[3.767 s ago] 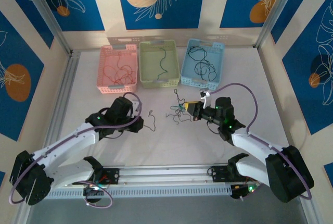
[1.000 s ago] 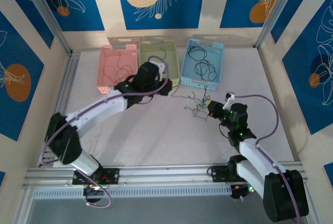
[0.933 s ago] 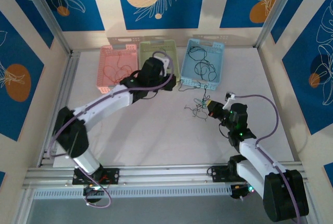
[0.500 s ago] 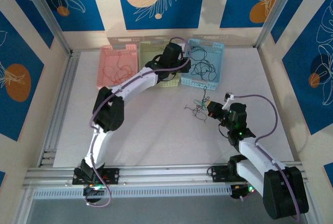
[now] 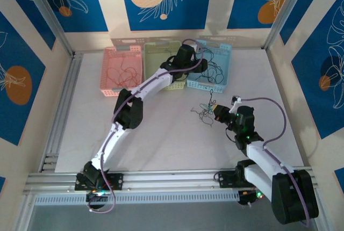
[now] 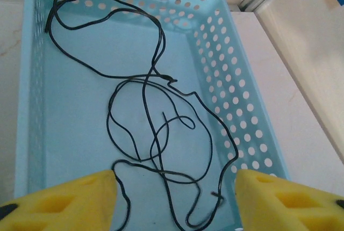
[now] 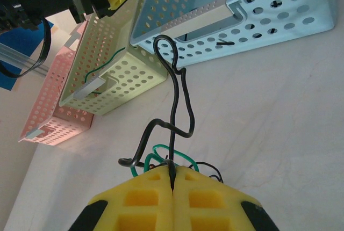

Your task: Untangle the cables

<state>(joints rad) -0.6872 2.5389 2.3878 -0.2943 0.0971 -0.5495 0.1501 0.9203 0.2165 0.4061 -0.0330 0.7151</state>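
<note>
A small clump of black and green cables (image 5: 203, 110) lies on the white table right of centre. My right gripper (image 5: 216, 112) is shut on it. In the right wrist view a bent black cable (image 7: 174, 107) rises from between the shut yellow pads (image 7: 173, 173), with green loops (image 7: 161, 150) beside it. My left gripper (image 5: 201, 62) hangs over the blue basket (image 5: 226, 48), stretched far forward. Its jaws (image 6: 174, 178) stand open with nothing between them, above loose black cables (image 6: 153, 75) lying on the basket floor.
Three baskets stand in a row at the back: pink (image 5: 110, 53) with red wires, green (image 5: 153, 48) and blue. The green basket (image 7: 118, 64) and pink basket (image 7: 54, 113) lie ahead of the right gripper. The blue basket's perforated wall (image 6: 226, 80) flanks the left gripper.
My left arm has swung from the open table to over the blue basket and its jaws have opened. The right gripper and its clump have moved to the right and slightly down.
</note>
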